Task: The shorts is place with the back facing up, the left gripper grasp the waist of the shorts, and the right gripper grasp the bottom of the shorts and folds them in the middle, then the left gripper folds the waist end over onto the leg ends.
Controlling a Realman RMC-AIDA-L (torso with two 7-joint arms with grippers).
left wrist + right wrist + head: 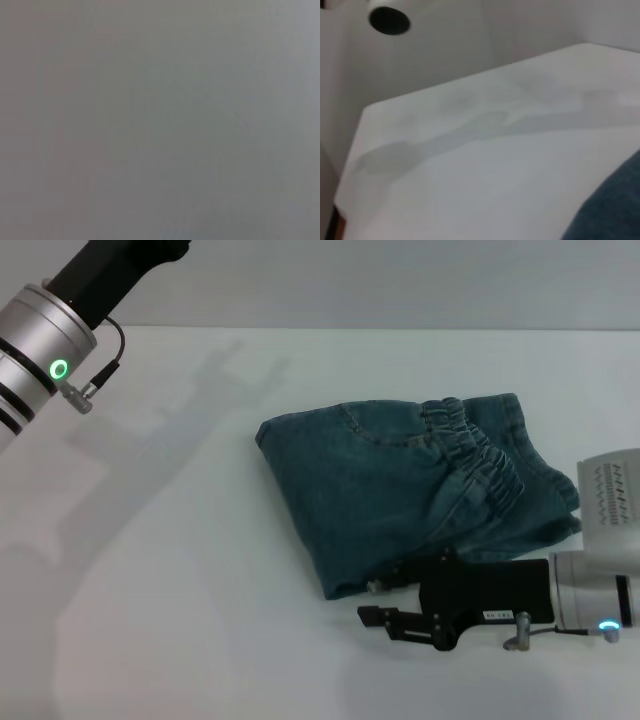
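Head view: the shorts (400, 490) lie folded into a compact bundle on the white table (180, 590), a little right of the middle. The waist (475, 455), with its gathered elastic band, sits on top toward the far right of the bundle. The leg ends cannot be made out separately in the fold.

The right gripper (385, 622) comes in low from the right, its silver wrist at the right edge. It is just beside the near edge of the shorts, with its black fingers pointing left. The fingers stand slightly apart and hold nothing; no cloth is between them.

The left arm is raised at the far left corner, well away from the shorts. Only its silver wrist with the green ring (60, 369) and a black link show. The left gripper itself is out of view, so its jaws cannot be judged.

Left wrist view: a plain grey blur, nothing can be told apart.

Right wrist view: the white table (485, 170) with soft shadows across it, and a corner of the blue shorts (612, 210). The dark round end of a pale robot arm part shows in front of the wall beyond the table.
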